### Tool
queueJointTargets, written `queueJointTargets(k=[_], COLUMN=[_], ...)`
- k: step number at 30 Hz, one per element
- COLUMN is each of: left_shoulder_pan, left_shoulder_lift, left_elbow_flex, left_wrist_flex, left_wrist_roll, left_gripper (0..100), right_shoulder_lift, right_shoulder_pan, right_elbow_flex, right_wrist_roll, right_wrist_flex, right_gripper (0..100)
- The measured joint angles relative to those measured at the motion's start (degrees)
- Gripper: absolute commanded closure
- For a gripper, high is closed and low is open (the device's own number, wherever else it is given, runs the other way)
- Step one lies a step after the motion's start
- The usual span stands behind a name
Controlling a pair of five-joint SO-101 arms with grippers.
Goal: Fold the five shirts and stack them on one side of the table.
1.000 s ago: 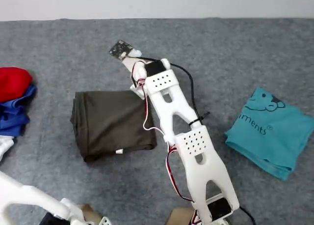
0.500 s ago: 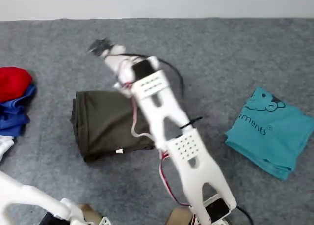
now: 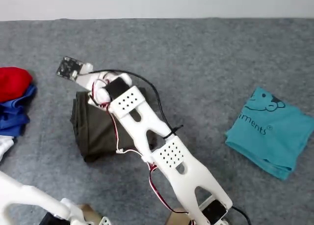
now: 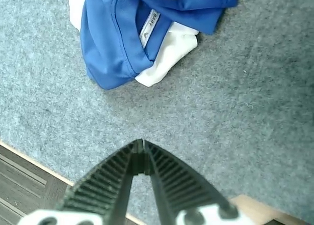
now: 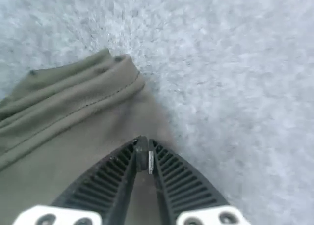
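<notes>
- Since a second ago the right arm has swung over toward its left – its wrist end went from the far right corner of the olive shirt to above that shirt's far left corner, nearer the heap of loose shirts. The shirts themselves lie where they lay.
- The right claw is clenched, its ribbed tips meeting. The olive shirt lies directly beneath it. Whether the tips touch the cloth cannot be told.
- Just ahead of that claw's tips is the shirt's folded corner, layered with stitched hems, and beyond the corner the grey worktop.
- The olive shirt is folded into a thick rectangle. The right arm's forward links cross above its far side.
- The teal shirt is also folded and lies well apart from the right claw, out on that arm's right side.
- The left claw is likewise clenched, tips pressed together with nothing between them, over grey worktop close to a wooden edge.
- Ahead of the left claw, apart from it, a crumpled blue shirt lies on top of a white shirt that shows from under its edge.
- In the high view this heap sits to the left of the right claw – a red shirt farthest back, touching the blue shirt, then the white shirt nearest the arms, all unfolded.
</notes>
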Motion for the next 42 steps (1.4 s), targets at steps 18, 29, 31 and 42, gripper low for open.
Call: queueJointTargets(k=[18,29,31,42], left_shoulder_pan=[7.1,7.1,7.1,7.1], left_shoulder_lift=[0.0,0.0,0.0,0.0], left_elbow_flex=[0.0,0.0,0.0,0.1], left_wrist_flex=[3.8,3.8,3.8,3.8], left_wrist_roll=[0.0,0.0,0.0,0.0], left_gripper=[99,99,99,99], right_shoulder_lift=[-17.8,-23.3,-23.3,-21.0], right_shoulder_pan=[6.1,6.1,6.1,4.7], right_elbow_flex=[19.5,37.8,37.8,37.9], right_wrist_roll=[-27.3,-55.9,-56.7,-57.3], right_wrist_flex=[17.1,17.1,16.7,11.9], right_gripper=[89.1,66.3,66.3,66.0])
